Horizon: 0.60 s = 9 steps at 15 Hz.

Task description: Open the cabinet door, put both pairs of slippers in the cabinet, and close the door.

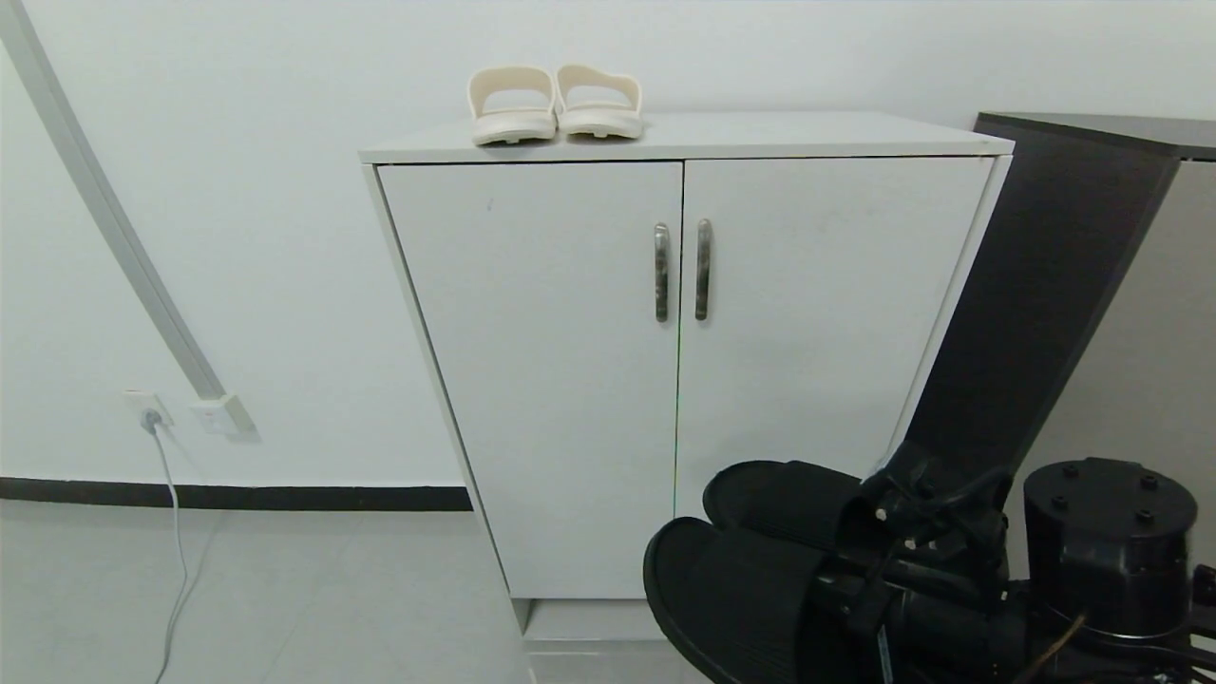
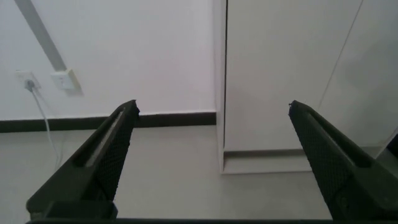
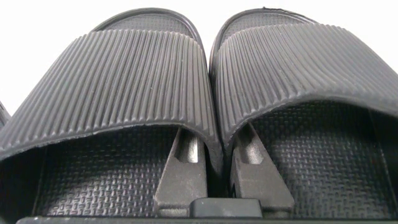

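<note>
A white two-door cabinet (image 1: pixel 608 380) stands against the wall, both doors closed, with two metal handles (image 1: pixel 680 271) at the middle. A cream pair of slippers (image 1: pixel 556 104) rests on its top. Low in front of the right door, my right gripper (image 1: pixel 855 551) is shut on a black pair of slippers (image 1: pixel 750 560), pinching the two inner edges together; the right wrist view has its fingers (image 3: pixel 186 168) under the ribbed straps of the black slippers (image 3: pixel 143 81). My left gripper (image 2: pixel 211 112) is open, held low and facing the cabinet's lower left corner (image 2: pixel 224 155).
A dark cabinet (image 1: pixel 1073 285) stands directly right of the white one. On the wall to the left are a slanted cable duct (image 1: pixel 104 209), a socket (image 1: pixel 147 410) with a cord hanging down to the grey floor (image 1: pixel 285 598), and a black skirting strip.
</note>
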### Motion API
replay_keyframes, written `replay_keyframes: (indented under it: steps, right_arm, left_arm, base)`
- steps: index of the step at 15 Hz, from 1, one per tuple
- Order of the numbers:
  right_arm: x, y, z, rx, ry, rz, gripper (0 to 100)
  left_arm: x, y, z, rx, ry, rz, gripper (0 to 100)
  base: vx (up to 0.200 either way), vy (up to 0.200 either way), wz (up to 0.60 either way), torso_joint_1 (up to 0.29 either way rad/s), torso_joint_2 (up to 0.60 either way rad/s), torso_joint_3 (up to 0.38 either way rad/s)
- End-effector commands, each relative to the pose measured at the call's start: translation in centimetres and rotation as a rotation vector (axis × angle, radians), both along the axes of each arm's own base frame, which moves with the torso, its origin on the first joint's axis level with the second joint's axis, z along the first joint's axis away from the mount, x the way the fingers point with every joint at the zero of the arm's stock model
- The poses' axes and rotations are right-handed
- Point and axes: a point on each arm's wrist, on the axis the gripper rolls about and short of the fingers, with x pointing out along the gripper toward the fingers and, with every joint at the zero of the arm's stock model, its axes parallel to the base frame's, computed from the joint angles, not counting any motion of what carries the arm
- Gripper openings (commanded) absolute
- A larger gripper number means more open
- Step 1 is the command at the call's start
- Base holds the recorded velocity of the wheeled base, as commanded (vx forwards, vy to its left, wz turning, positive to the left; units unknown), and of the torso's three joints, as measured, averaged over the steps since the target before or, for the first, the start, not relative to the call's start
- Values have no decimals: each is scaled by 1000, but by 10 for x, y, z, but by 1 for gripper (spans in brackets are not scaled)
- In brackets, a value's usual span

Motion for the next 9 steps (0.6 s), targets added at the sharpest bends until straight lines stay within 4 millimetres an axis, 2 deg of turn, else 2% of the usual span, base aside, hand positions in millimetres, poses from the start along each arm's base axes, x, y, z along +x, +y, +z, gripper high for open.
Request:
replay_keyframes:
  steps: [1,3,6,9]
  right_arm:
    - [2,2,-5,-13,13,-1,0]
    - [3,2,-7,-21,21,-1,0]
    - [2,2,-7,-19,22,5,0]
    - [2,3,-7,-17,18,4,0]
  left_arm:
    - [15,-1,36,-29,56,-40,100]
    - [35,-5,48,-40,139,-194,100]
    - [76,-7,73,-51,212,-286,100]
    - [114,-17,91,-67,212,-437,100]
  base:
    - [0,0,0,0,0,0]
    - [0,0,0,0,0,0]
    - [0,0,0,0,0,0]
    - [0,0,0,0,0,0]
